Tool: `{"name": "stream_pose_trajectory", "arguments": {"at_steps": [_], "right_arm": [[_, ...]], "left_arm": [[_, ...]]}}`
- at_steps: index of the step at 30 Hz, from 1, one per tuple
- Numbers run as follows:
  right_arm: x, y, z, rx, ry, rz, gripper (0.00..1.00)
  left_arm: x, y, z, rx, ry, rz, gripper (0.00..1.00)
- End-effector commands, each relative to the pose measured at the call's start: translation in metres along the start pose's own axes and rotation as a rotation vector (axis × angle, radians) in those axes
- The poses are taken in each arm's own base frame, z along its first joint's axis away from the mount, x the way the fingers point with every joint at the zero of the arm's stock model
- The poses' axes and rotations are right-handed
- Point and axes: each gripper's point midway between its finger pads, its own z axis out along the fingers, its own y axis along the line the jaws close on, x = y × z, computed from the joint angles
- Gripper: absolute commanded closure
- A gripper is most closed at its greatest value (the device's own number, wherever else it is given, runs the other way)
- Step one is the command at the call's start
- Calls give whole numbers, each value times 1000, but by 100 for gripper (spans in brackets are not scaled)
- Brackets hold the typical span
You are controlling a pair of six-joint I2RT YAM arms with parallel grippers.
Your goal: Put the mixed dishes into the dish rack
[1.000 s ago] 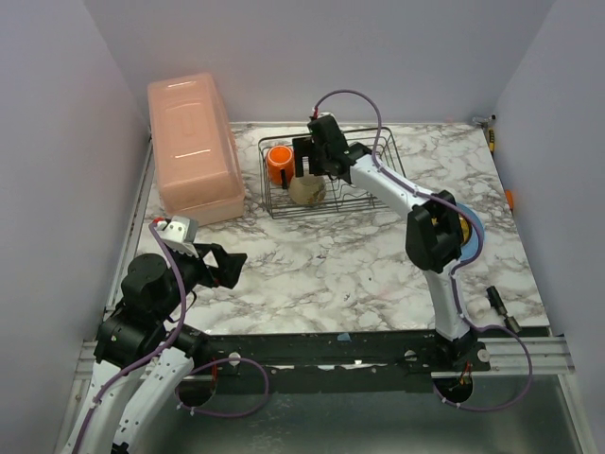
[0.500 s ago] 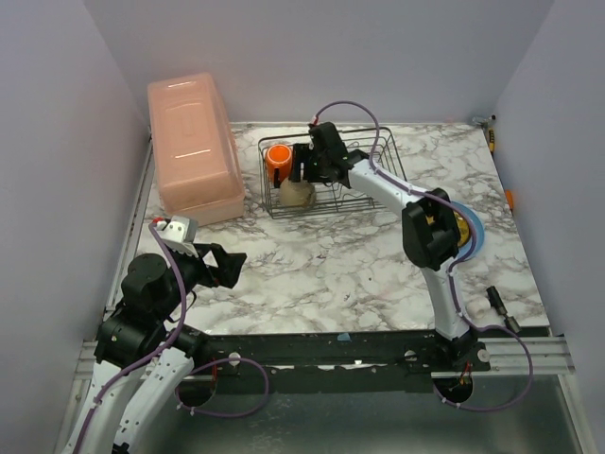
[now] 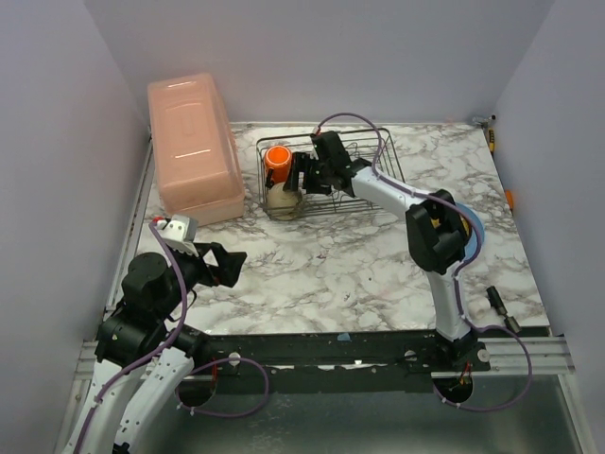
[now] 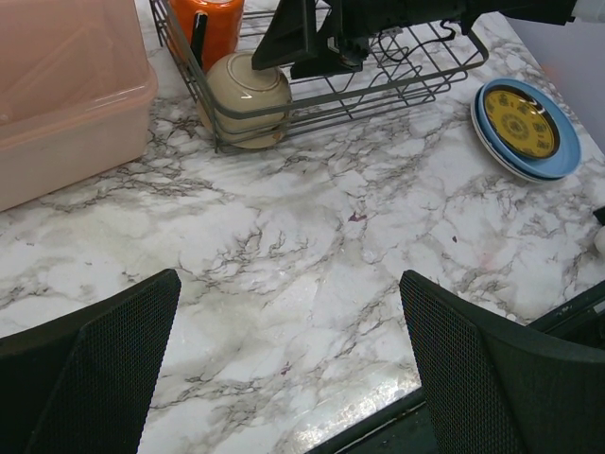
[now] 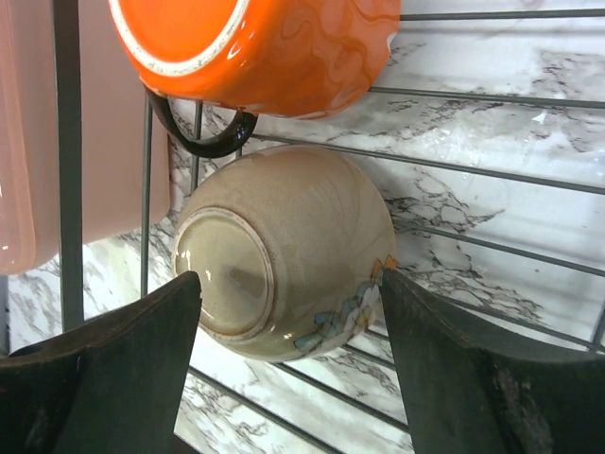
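The dish rack (image 4: 397, 90) is light open wire, so if the right pincer (image 5: 288, 284) presses the bowl into its near-left corner, the whole rack may skid over the bench (image 4: 312, 265) toward the pink box (image 3: 194, 142) just beside it. The orange mug (image 5: 265, 38) stands upside down in the rack's far-left corner with its dark handle just beside the pincer's fingers. A lift or twist there would likely clip it and tip it. The small cream bowl (image 5: 284, 246) seems the likeliest to misbehave. It is round and glazed, and it lies on its side in that near-left corner with its foot ring turned outward. The right pincer looks clamped on its curved flanks, a hold that could slip, and if let go as it lies the bowl may roll along the wires. The left pincer (image 4: 288, 284) hangs spread apart over bare bench, well away from the rack. The rack itself is black and rectangular, with low walls and a gridded floor. Well apart from it, on the bench by the right arm's elbow, the light-blue plate (image 4: 565, 156) carries the yellow-brown plate (image 4: 520, 123), which has a dark pattern at its centre. The mug is glossy orange. The bowl reads cream rather than white, with a small blue-and-orange sprig painted on its side.
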Motion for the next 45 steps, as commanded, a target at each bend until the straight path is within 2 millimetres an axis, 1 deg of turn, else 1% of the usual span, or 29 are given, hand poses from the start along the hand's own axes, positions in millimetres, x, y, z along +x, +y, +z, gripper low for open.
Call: {"name": "stream_pose_trajectory", "arguments": {"at_steps": [1, 2, 5, 6, 7, 8, 9, 10, 11, 12, 13, 14, 15, 16, 17, 19, 22, 23, 24, 25, 26, 28, 30, 34, 40, 42, 45], "right_arm": [[-34, 14, -45, 52, -80, -96, 18], [-41, 17, -56, 62, -103, -112, 17], [-52, 17, -94, 104, -174, -138, 12], [-52, 9, -106, 141, -200, -144, 12], [-53, 5, -121, 166, -231, -146, 12], [-48, -5, -132, 208, -248, -143, 11], [-46, -13, -148, 241, -279, -139, 11], [-37, -28, -158, 292, -296, -131, 11], [-32, -37, -174, 329, -328, -121, 11], [-21, -55, -187, 386, -349, -109, 10], [-7, -72, -195, 436, -358, -96, 9], [0, -86, -208, 479, -388, -78, 8], [11, -105, -217, 521, -401, -60, 7], [14, -118, -228, 542, -430, -35, 7], [21, -138, -237, 576, -435, -1, 7], [28, -170, -258, 632, -457, 72, 7], [37, -217, -285, 712, -484, 225, 8], [40, -230, -291, 718, -485, 279, 9], [43, -248, -299, 737, -492, 350, 10], [49, -261, -302, 733, -480, 411, 11], [53, -280, -310, 748, -484, 481, 12], [64, -306, -315, 753, -467, 585, 15], [70, -324, -320, 779, -450, 633, 16], [75, -341, -325, 868, -431, 619, 17], [89, -362, -343, 1036, -428, 586, 17], [92, -365, -345, 1057, -430, 586, 17], [95, -370, -341, 1071, -406, 583, 17]], "left_arm": [[2, -1, 4, 12, 8, 9, 1], [1, -1, 5, 12, 7, 9, 1], [2, -1, 5, 12, 12, 8, 1], [2, -1, 6, 13, 13, 8, 1], [2, -1, 6, 12, 13, 7, 1], [2, -1, 6, 12, 13, 7, 1], [2, -1, 6, 14, 13, 7, 2], [2, 0, 6, 12, 14, 6, 1], [2, -1, 7, 13, 14, 5, 1], [2, -1, 7, 14, 14, 5, 1], [2, -1, 7, 16, 15, 5, 2], [2, -1, 7, 17, 16, 4, 2], [2, -2, 7, 20, 19, 4, 2], [2, -2, 7, 22, 18, 5, 2], [2, -2, 7, 25, 18, 4, 1], [3, -3, 7, 32, 20, 6, 1], [2, -3, 7, 31, 17, 6, 1], [2, -3, 6, 30, 15, 6, 1], [2, -3, 6, 27, 12, 6, 1], [1, -2, 5, 25, 9, 7, 1], [1, -2, 4, 23, 5, 7, 1], [0, -2, 3, 25, -3, 7, 1], [-1, -3, 2, 27, -9, 7, 1], [0, -3, 4, 28, -4, 7, 1], [1, -4, 6, 33, 12, 6, 2], [2, -3, 6, 29, 12, 5, 1], [3, -2, 7, 25, 18, 4, 2]]}}
